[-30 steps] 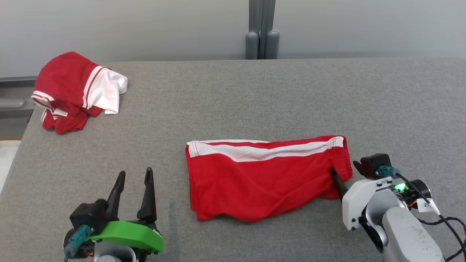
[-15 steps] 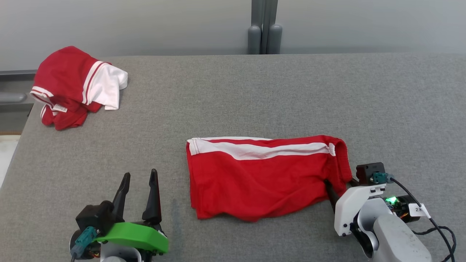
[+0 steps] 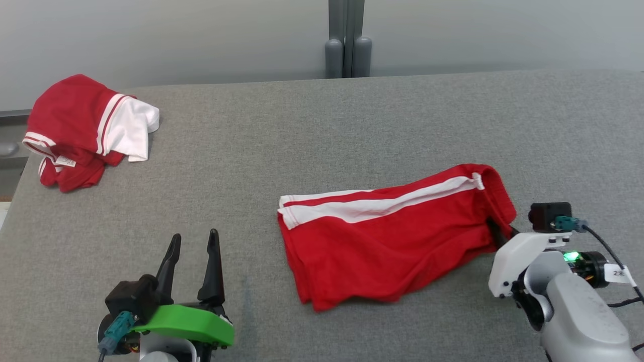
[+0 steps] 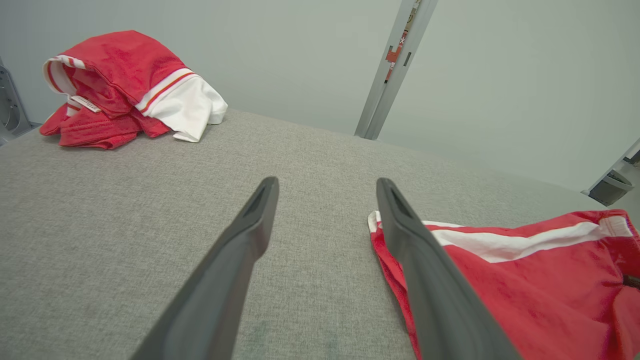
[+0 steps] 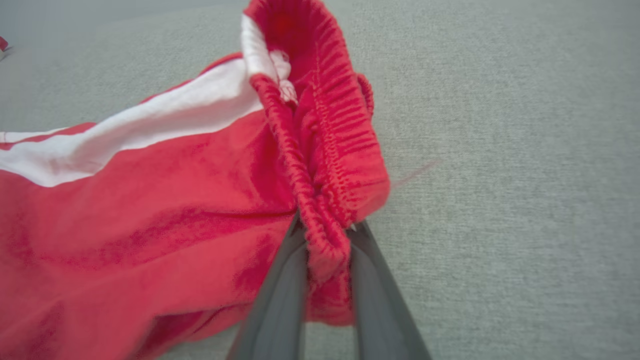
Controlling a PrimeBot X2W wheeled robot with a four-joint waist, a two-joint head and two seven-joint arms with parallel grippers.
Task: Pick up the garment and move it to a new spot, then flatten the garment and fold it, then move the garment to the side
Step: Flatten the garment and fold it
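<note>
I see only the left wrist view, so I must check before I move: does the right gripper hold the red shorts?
Observer: Yes. In the right wrist view the right gripper is shut on the red shorts, at their elastic waistband.
Operator: At which part of the waistband?
Observer: The head view shows its near end, away from the white stripe.
Operator: Does the waistband lie flat?
Observer: No. In the right wrist view it stands bunched above the fingers.
</note>
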